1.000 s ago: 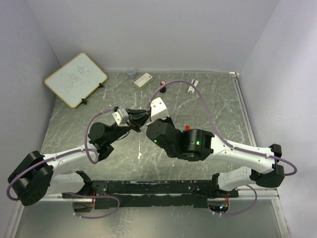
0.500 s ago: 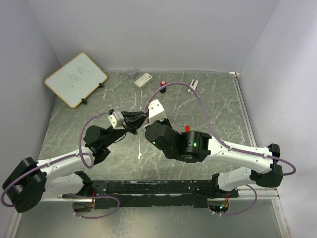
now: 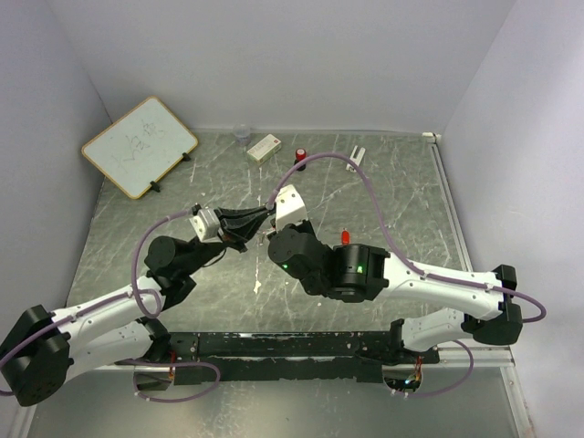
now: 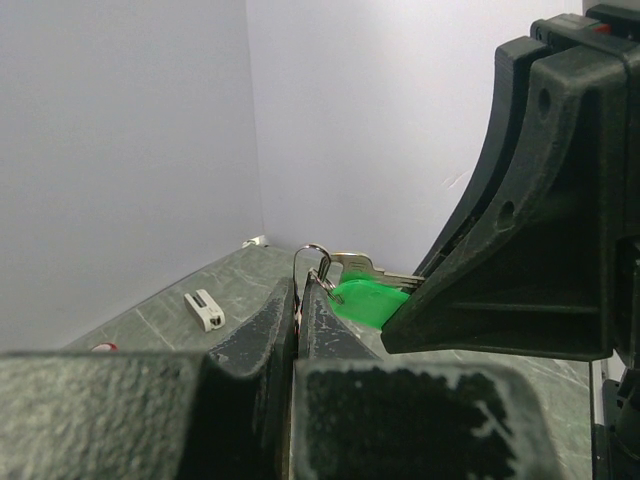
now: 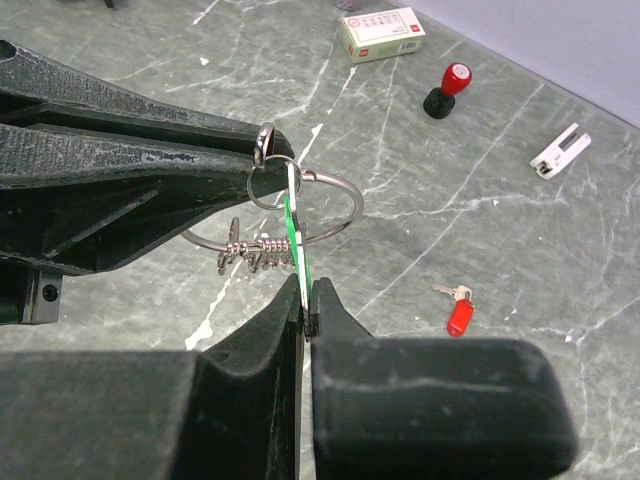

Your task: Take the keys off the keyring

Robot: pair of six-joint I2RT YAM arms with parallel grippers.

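We see bright, even, diffuse light from overhead, pale on the walls (image 3: 274, 55), with only soft shadows under the arms on the table (image 3: 411, 201) and no harsh glare. At each wrist lens the nearest fingers (image 4: 240, 390) blur, while the green key (image 4: 365, 300) and keyring (image 5: 358, 205) are sharp.
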